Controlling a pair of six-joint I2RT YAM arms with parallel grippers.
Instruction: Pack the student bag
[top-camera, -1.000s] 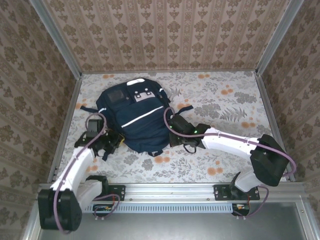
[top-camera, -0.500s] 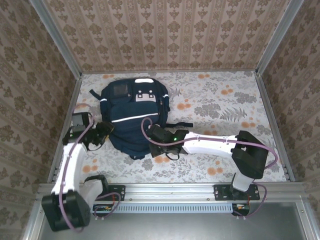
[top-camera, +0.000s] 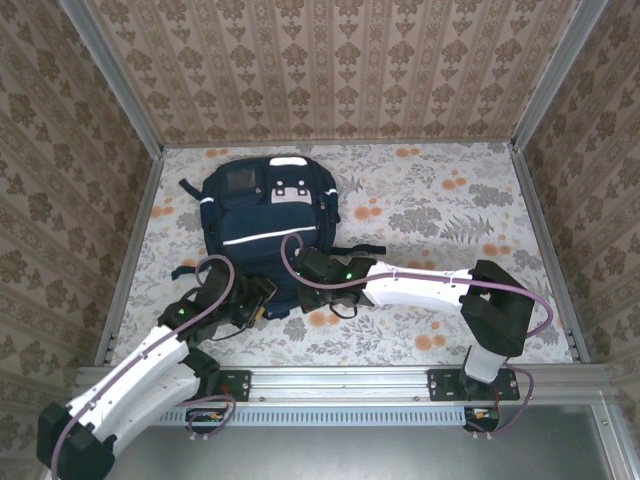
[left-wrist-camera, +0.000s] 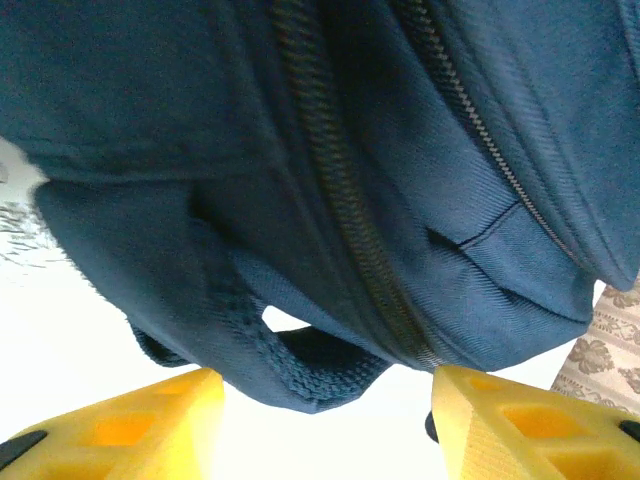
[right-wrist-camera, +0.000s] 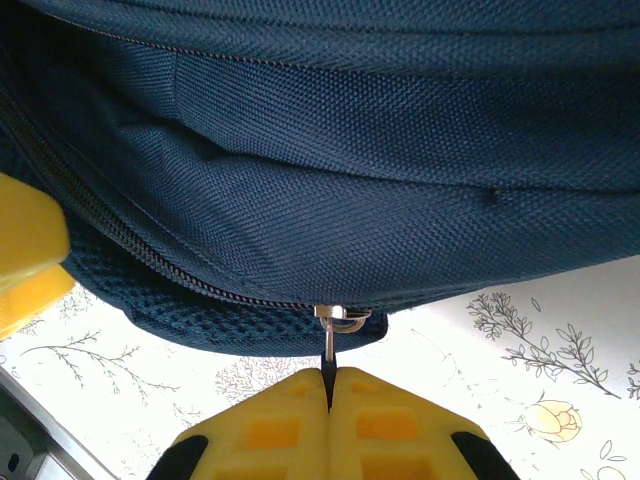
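right tool (right-wrist-camera: 328, 385): clamped tight on small silver zipper pull (right-wrist-camera: 336, 318) at near edge of large dark navy fabric student bag (top-camera: 265, 215) | left tool (left-wrist-camera: 322, 390): spread wide, gripping nothing, just beside bag's near-left corner | bag: lying on floral-patterned bench (top-camera: 450, 200), white-striped front panel up

Left arm (top-camera: 140, 365) and right arm (top-camera: 420, 288): white moulded links, bulky black joint housings (top-camera: 500, 315). One purple cable (top-camera: 284, 262) per arm, running outside the links in loose loops. Small green light (top-camera: 348, 268) on the right wrist. Black base brackets (top-camera: 450, 384) at the foot of each arm. Left gripper (left-wrist-camera: 325, 378) and right gripper (right-wrist-camera: 328, 378): bright yellow fingers (left-wrist-camera: 130, 430) with rectangular recesses moulded in, black at the roots.
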